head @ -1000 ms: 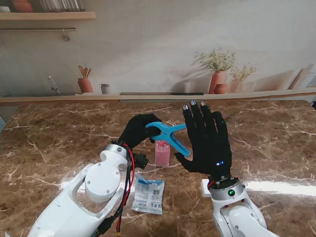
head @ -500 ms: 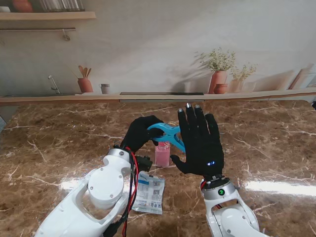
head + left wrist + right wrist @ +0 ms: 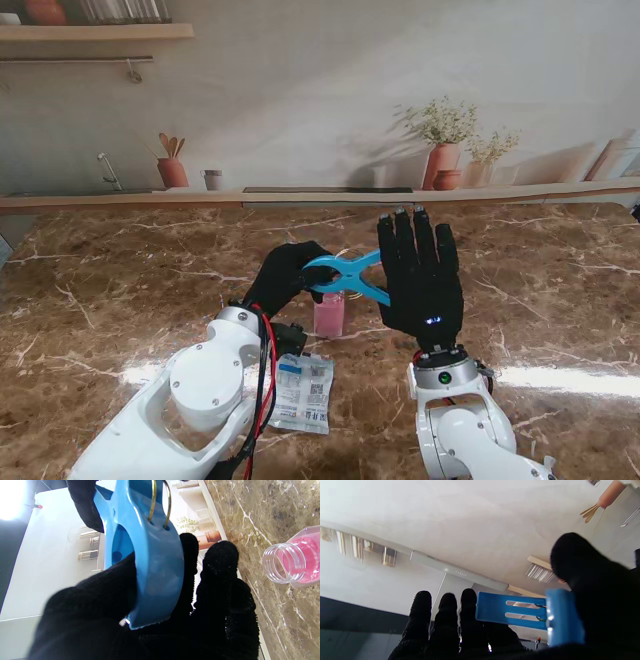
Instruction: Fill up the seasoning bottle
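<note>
From the stand, a brown veined marble table [image 3: 120, 290] with a glossy surface carries a small clear plastic seasoning bottle [image 3: 329, 314] holding pink grains; it stands upright near the middle, between the 2 arms. The left hand in a black knit glove [image 3: 283, 277] is closed around one end of a large blue plastic spring clip [image 3: 345, 277], holding it in the air over the bottle. The right hand in a black knit glove [image 3: 421, 275] stands upright with 4 fingers straight and together, its palm against the clip's other end; whether it grips cannot be told here. A flat white and blue printed sachet [image 3: 302, 392] lies nearer to me than the bottle, beside the white left arm.

From the left wrist, the clip [image 3: 147, 555] shows smooth moulded curves and a brass-coloured wire spring, clamped between gloved fingers [image 3: 220, 562]. The bottle [image 3: 292, 561] is uncapped, its threaded round neck clear, its body partly filled with pink.

From the right wrist, the clip [image 3: 510, 610] has a flat slotted blade lying across the fingers [image 3: 447, 612], with the thumb over its thicker end.
</note>
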`<action>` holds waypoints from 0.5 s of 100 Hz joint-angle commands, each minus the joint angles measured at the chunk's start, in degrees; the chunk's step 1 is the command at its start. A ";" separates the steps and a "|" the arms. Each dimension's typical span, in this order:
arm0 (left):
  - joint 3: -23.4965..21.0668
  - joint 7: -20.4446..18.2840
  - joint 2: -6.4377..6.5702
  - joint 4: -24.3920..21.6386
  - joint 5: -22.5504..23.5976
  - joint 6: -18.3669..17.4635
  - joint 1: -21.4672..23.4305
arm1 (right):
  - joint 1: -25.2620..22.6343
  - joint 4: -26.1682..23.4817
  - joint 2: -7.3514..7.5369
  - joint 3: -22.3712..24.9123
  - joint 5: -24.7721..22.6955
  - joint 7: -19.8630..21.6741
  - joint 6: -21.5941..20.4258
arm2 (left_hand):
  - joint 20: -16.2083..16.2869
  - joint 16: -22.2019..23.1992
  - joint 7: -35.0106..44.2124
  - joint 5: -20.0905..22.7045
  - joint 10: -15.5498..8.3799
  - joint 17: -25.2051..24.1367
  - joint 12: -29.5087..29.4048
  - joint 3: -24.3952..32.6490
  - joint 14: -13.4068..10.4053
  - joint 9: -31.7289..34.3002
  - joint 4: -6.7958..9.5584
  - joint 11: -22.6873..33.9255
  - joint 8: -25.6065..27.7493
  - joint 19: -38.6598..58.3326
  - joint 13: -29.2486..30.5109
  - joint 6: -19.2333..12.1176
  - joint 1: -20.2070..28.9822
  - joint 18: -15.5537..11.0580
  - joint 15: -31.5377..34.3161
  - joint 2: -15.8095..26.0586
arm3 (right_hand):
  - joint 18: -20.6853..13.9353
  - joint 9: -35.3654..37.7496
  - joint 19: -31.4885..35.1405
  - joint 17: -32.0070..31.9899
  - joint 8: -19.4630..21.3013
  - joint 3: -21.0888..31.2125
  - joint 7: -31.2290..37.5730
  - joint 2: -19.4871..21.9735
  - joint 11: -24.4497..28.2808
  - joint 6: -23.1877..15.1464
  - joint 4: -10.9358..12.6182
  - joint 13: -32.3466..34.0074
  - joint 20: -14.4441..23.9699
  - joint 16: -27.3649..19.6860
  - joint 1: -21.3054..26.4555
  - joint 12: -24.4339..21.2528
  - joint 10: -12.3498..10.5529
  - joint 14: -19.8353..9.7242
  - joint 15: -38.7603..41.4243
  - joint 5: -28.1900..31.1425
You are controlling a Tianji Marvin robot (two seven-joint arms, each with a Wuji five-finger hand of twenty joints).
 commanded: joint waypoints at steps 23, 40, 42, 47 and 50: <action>-0.09 -1.51 0.35 -0.70 -2.81 0.30 0.45 | 1.47 1.61 0.35 1.28 0.18 -3.49 -1.49 | 1.89 -0.62 8.08 3.71 -0.68 0.47 0.18 4.63 1.03 3.74 0.29 1.92 0.67 7.31 1.64 -7.93 1.07 -1.72 1.79 -0.34 | 1.19 13.74 4.67 4.50 2.91 14.32 9.17 2.39 5.56 -10.21 -1.84 7.96 -2.46 0.82 1.95 4.24 -6.41 -3.53 3.09 12.94; -0.31 -1.84 0.38 -0.63 -3.52 0.43 0.38 | 1.92 2.04 0.51 1.44 0.00 -4.69 -2.31 | 1.95 -0.62 8.04 3.65 -0.48 0.24 0.17 4.47 1.28 3.58 0.39 1.95 0.68 7.26 1.40 -7.79 1.17 -1.71 1.79 -0.20 | 1.13 16.44 6.49 5.86 7.72 12.36 13.50 1.53 6.85 -12.99 -2.43 10.00 -3.37 1.37 1.59 6.31 -7.13 -3.49 4.42 15.72; -0.32 -1.85 0.40 -0.54 -3.36 0.39 0.32 | 1.94 2.07 0.52 1.46 -0.02 -4.80 -2.33 | 1.96 -0.61 8.05 3.65 -0.66 0.25 0.19 4.45 1.16 3.56 0.40 1.97 0.70 7.27 1.40 -7.89 1.14 -1.71 1.81 -0.19 | 1.14 16.64 6.68 5.96 8.68 12.17 14.13 1.37 7.27 -13.36 -2.54 10.27 -3.54 1.44 1.65 6.81 -7.24 -3.51 4.54 15.87; -0.41 -1.89 0.39 -0.52 -3.52 0.43 0.32 | 1.98 2.09 0.53 1.53 -0.05 -5.04 -2.37 | 1.99 -0.61 8.01 3.60 -0.51 0.24 0.21 4.43 1.23 3.44 0.46 1.96 0.71 7.26 1.23 -7.77 1.25 -1.70 1.78 -0.11 | 1.10 17.45 7.02 6.25 10.39 11.89 15.42 1.13 8.25 -14.30 -2.66 10.79 -3.77 1.58 1.75 7.77 -7.68 -3.56 4.79 16.53; -0.44 -1.82 0.35 -0.55 -3.71 0.47 0.35 | 2.00 2.09 0.54 1.58 -0.10 -5.13 -2.37 | 1.99 -0.60 7.99 3.58 -0.33 0.15 0.22 4.40 1.37 3.43 0.49 1.96 0.71 7.22 1.14 -7.71 1.34 -1.73 1.77 -0.10 | 1.10 17.90 7.41 6.55 12.26 11.72 16.55 0.68 8.97 -14.88 -2.85 11.28 -3.99 1.66 1.86 8.74 -8.01 -3.68 4.90 16.91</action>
